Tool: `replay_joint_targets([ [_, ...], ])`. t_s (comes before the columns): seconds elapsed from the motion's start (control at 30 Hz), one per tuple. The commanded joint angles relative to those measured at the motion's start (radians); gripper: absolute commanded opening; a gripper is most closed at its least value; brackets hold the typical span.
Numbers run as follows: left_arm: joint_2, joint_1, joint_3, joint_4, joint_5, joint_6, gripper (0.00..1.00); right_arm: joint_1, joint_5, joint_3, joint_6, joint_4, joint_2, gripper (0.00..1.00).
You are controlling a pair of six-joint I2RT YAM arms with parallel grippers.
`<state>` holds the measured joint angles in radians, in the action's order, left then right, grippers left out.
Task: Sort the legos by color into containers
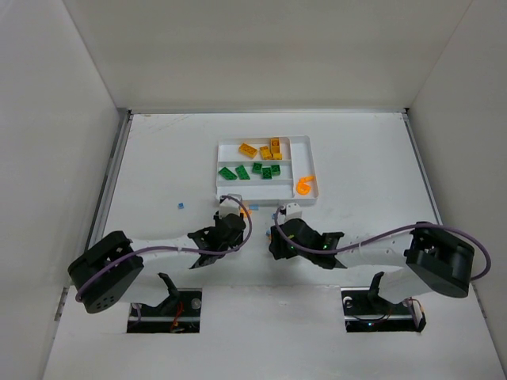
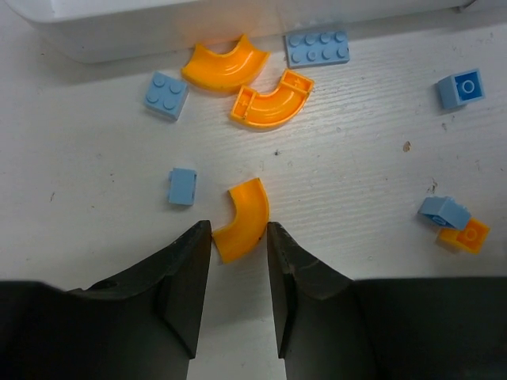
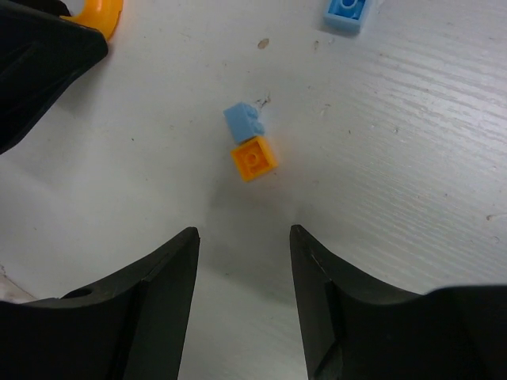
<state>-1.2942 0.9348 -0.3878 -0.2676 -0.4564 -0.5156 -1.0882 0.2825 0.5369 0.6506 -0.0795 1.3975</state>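
Note:
My left gripper (image 2: 238, 229) is closing on an orange curved lego (image 2: 242, 218) that lies flat on the table, both fingertips at its sides. Beyond it lie two more orange curved pieces (image 2: 226, 65) (image 2: 273, 99) and several light blue bricks (image 2: 166, 95). My right gripper (image 3: 244, 233) stands open over the table with nothing between its jaws. Just ahead of it an orange square brick (image 3: 253, 158) touches a light blue brick (image 3: 244, 123). The white tray (image 1: 230, 141) holds yellow-orange bricks (image 1: 265, 149) in its top slot, green bricks (image 1: 253, 170) in the second, and an orange curved piece (image 1: 305, 184) in the narrow right slot.
The tray's near wall (image 2: 158, 32) runs just beyond the loose pieces. A lone blue piece (image 1: 181, 206) sits on the table left of the left gripper (image 1: 238, 215). The two grippers are close together, and the left one's black body (image 3: 40, 55) shows in the right wrist view.

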Motion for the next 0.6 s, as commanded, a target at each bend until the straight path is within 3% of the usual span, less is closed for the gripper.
replay_joint_targets([
  [0.0, -0.004, -0.008, -0.023, -0.022, 0.022, 0.017, 0.3, -0.011, 0.001, 0.035, -0.012, -0.028, 0.026, 0.55],
  [0.3, 0.03, 0.005, -0.017, -0.01, 0.027, 0.008, 0.17, 0.004, 0.04, 0.057, -0.031, -0.034, 0.072, 0.55],
  [0.57, 0.137, 0.008, -0.003, 0.001, 0.047, -0.027, 0.15, 0.011, 0.086, 0.101, -0.069, -0.023, 0.129, 0.53],
])
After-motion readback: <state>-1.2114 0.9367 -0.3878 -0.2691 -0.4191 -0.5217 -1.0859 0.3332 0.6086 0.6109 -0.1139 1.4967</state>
